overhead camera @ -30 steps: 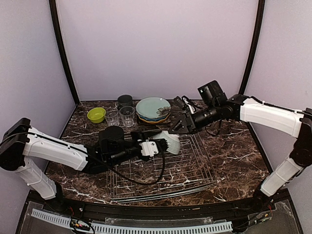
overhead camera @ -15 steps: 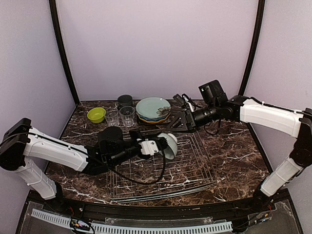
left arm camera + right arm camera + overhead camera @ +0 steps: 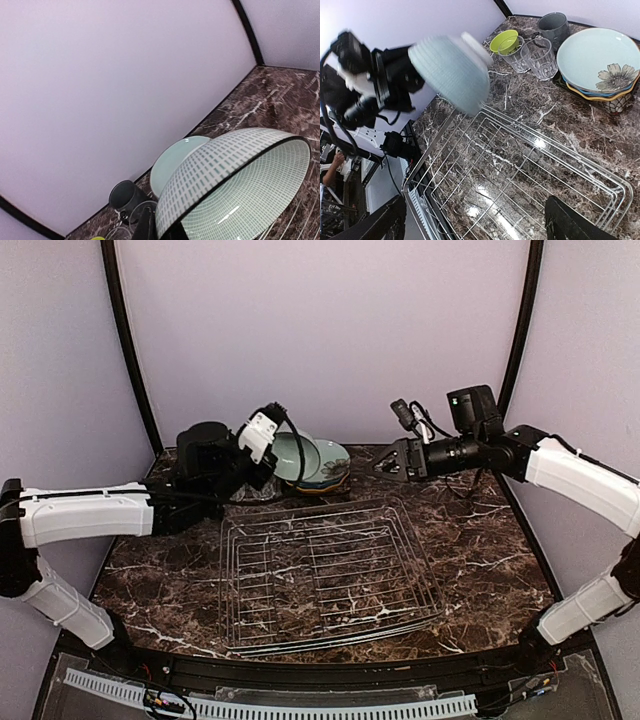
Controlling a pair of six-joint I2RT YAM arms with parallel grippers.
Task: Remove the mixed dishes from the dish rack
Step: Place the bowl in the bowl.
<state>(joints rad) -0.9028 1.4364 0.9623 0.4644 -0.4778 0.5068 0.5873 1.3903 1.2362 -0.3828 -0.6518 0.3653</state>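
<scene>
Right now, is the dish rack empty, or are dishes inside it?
Empty. The dish rack shows only bare wires over the marble table; the pale teal bowl is held up in the left fingers.

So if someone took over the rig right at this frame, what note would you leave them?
Left gripper: shut on the rim of the pale teal dish, held tilted in the air beside the plate stack.
Right gripper: open and empty, in the air past the rack's far right corner.
Dish rack: nothing in it.
On the table behind the rack: the plate stack, two clear glasses, dark grey mug, lime-green bowl.
Left to do: set the teal dish down on the table, probably by the stack, and release.
</scene>
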